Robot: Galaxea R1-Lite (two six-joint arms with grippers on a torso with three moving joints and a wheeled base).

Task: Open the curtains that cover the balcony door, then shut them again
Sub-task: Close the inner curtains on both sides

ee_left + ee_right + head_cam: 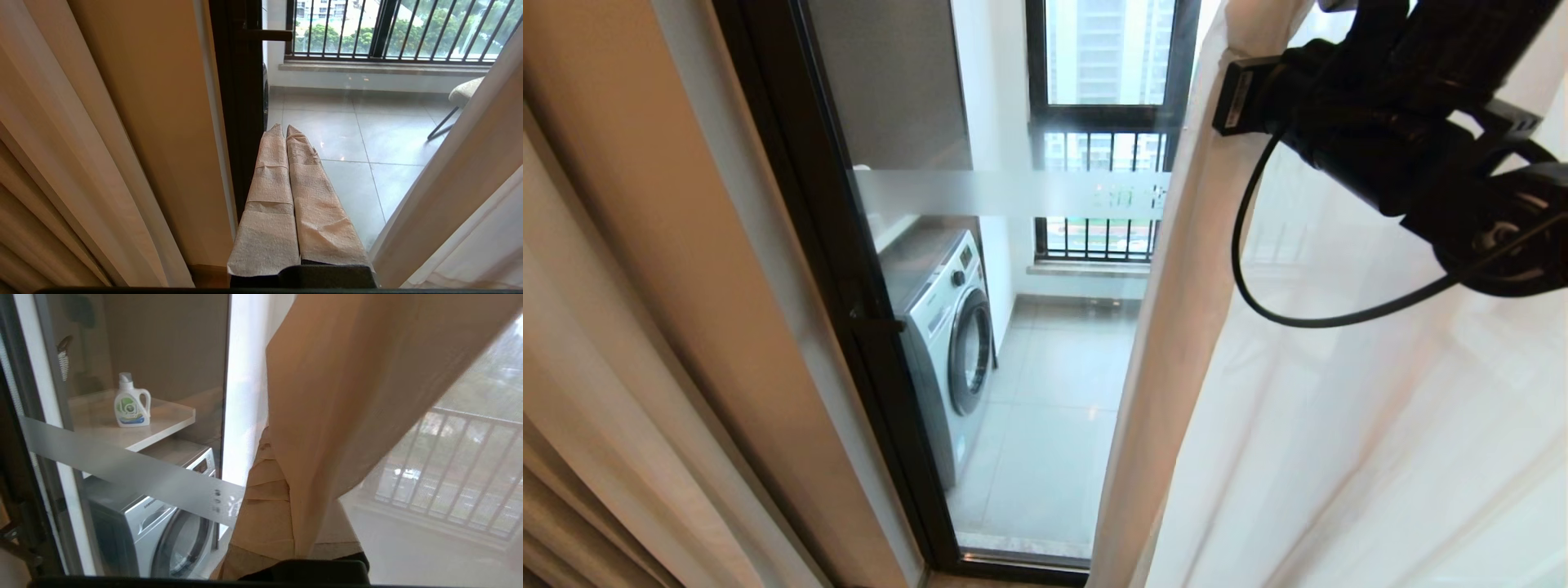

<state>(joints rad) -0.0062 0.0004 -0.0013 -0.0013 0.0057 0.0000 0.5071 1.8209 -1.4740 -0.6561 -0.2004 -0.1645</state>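
from my seat the right gripper (282,522) sits upper right of the head frame, fingers pinched closed with the sheer curtain (1339,425) edge draped over them, looks clamped on the fabric. the balcony door (1013,196) glass fills the middle, frosted strip (1013,193) across it, washing machine (952,335) behind, detergent bottle (130,402) on a shelf in the right wrist view. heavy beige drape (645,327) runs down the left. left gripper (286,132) hangs low centre in its wrist view, wrapped fingers pressed together, holding nothing.
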